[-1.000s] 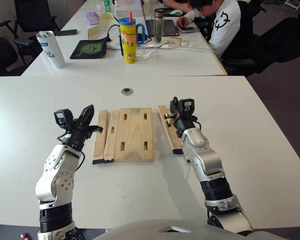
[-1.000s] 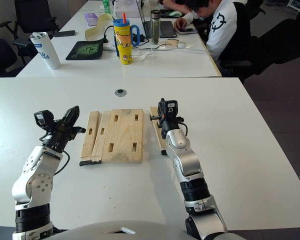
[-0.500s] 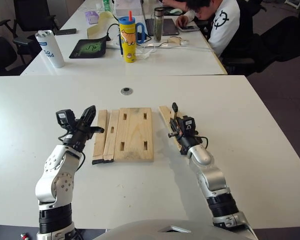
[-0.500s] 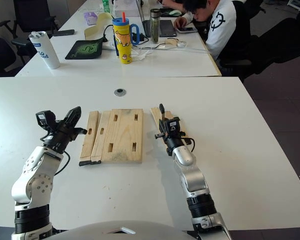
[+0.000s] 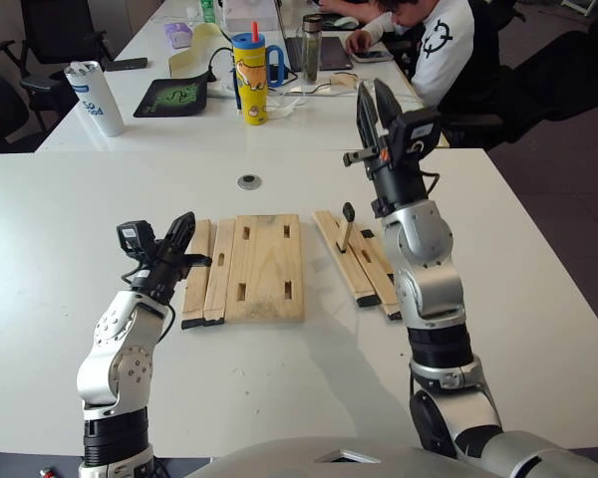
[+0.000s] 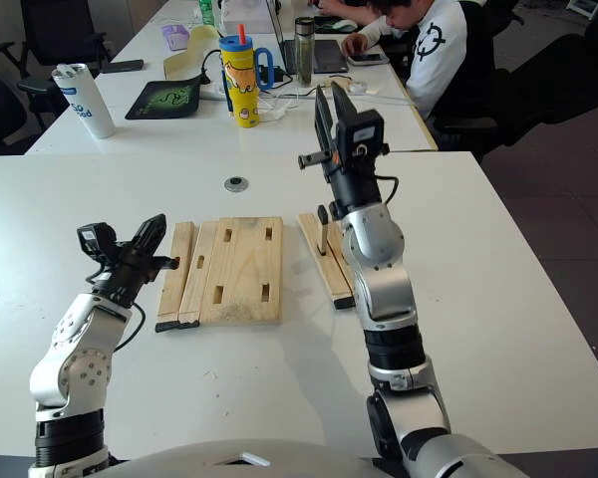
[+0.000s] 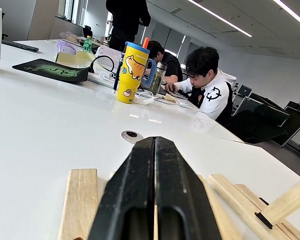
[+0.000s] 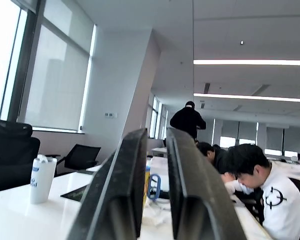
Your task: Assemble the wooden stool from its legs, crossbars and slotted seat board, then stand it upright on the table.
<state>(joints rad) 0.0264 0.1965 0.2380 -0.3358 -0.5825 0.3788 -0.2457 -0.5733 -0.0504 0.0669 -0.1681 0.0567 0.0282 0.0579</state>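
The slotted seat board point(image 5: 266, 266) lies flat mid-table. Two wooden slats point(image 5: 201, 271) lie side by side against its left edge. To its right lie more wooden legs point(image 5: 371, 267), and one short piece point(image 5: 347, 227) with a dark tip is propped up on end over them. My left gripper point(image 5: 184, 221) is shut and empty, low over the table just left of the slats; its fingers point(image 7: 155, 190) press together. My right gripper point(image 5: 370, 88) is held high above the right-hand legs, pointing upward, with a narrow gap between its fingers point(image 8: 120, 190) and nothing in it.
A cable grommet point(image 5: 249, 181) sits in the table behind the board. On the far table stand a yellow cup point(image 5: 253, 77), a white tumbler point(image 5: 98, 98) and a green mat point(image 5: 179, 95). Bare white tabletop lies in front of the board and to both sides.
My right gripper rose high above the leg beside the board, leaving one piece propped on end. The left gripper barely moved.
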